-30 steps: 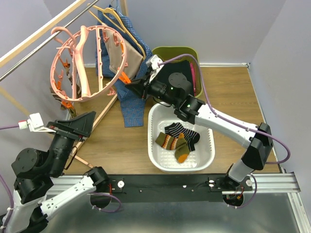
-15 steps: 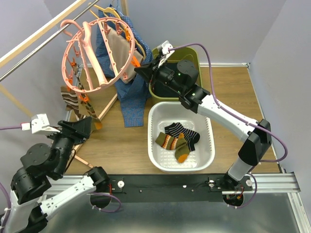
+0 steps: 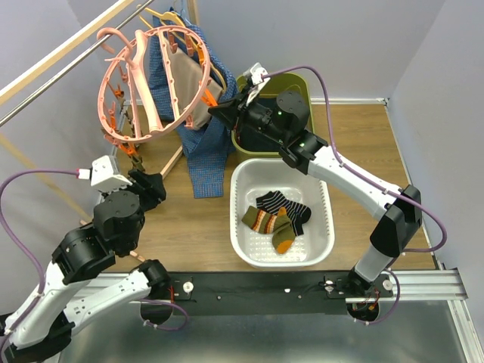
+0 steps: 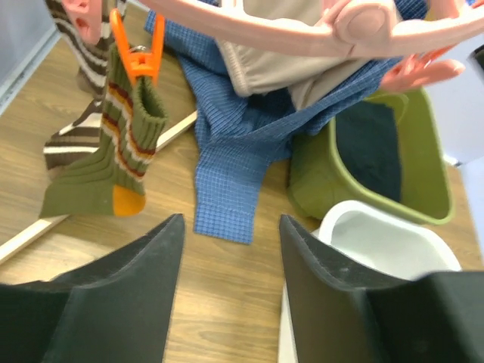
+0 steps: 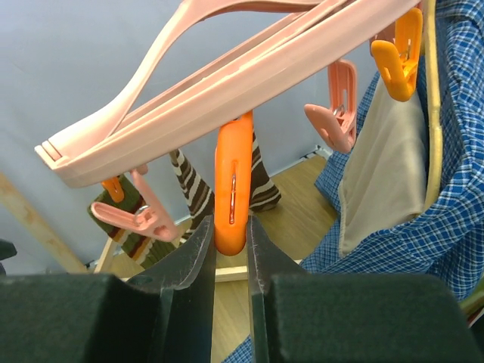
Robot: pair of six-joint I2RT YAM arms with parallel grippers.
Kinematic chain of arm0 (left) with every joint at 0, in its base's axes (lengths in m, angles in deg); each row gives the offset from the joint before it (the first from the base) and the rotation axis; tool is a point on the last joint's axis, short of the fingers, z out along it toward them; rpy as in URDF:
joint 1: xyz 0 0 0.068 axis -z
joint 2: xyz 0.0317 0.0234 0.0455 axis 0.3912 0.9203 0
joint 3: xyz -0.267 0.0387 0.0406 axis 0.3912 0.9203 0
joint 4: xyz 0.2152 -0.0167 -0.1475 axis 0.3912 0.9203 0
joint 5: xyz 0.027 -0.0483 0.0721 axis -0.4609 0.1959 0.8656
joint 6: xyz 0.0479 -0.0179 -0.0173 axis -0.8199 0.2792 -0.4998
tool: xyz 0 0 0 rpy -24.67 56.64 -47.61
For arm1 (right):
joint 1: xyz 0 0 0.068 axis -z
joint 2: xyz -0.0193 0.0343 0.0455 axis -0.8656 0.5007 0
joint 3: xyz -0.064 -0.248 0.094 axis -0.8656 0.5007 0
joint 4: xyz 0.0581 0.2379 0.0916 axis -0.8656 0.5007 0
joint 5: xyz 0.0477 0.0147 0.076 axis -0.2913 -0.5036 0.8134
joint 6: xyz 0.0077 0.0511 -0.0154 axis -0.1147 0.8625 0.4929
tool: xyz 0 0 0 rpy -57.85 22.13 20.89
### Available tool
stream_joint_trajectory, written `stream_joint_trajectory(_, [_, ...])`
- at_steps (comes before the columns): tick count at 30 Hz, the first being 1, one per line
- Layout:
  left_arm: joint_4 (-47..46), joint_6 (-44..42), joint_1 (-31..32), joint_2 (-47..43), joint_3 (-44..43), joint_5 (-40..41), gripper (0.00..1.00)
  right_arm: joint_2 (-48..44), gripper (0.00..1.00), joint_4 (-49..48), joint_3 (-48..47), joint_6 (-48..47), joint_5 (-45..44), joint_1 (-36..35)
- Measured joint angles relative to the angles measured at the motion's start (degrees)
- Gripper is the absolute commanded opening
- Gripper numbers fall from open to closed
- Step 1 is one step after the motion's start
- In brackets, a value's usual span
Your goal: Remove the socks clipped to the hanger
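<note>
The right claw (image 5: 231, 227) is clenched on an orange clip (image 5: 231, 181) that hangs from the rim of the hanger (image 5: 227, 83). Whether this clip carries a sock, I cannot tell, because its lower end is hidden between the fingers. The left claw (image 4: 231, 223) is released and grasps nothing; it points nearly level, below the near-left side of the ring.

Just to the left of it, an olive sock (image 4: 125, 144) hangs from another orange clip (image 4: 136, 53), and a brown striped sock (image 4: 72, 144) hangs beside it, further left. Other socks (image 3: 278, 215) lie already in the white basin (image 3: 238, 181) on the counter (image 3: 355, 136), to the right.

The danger I see is in the hanger itself. It stands tilted, held by only one clip, and hangs from the rail (image 3: 45, 66). A hard pull by the right claw can swing it, so the left claw closes on air or on the blue garment (image 4: 234, 144) behind. A freed sock can also drop on the counter, not into the basin.
</note>
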Motion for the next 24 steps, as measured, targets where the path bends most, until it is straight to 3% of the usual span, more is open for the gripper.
stream_joint_trajectory(4, [-4.0, -2.3, 0.0, -2.5, 0.2, -0.7, 0.62, 0.0, 0.01, 0.8, 0.0, 0.0, 1.3, 0.1])
stream_joint_trajectory(11, [-22.6, -21.5, 0.2, -12.4, -2.1, -9.2, 0.72, 0.0, 0.01, 1.8, 0.0, 0.0, 4.5, 0.4])
stream_joint_trajectory(18, [-24.5, -32.6, 2.3, 0.6, -13.6, -10.1, 0.84, 0.0, 0.01, 2.2, 0.0, 0.0, 7.5, 0.4])
stream_joint_trajectory(24, [-25.2, -37.8, 2.6, 9.8, -12.7, -13.8, 0.86, 0.0, 0.01, 2.5, 0.0, 0.0, 9.2, 0.4])
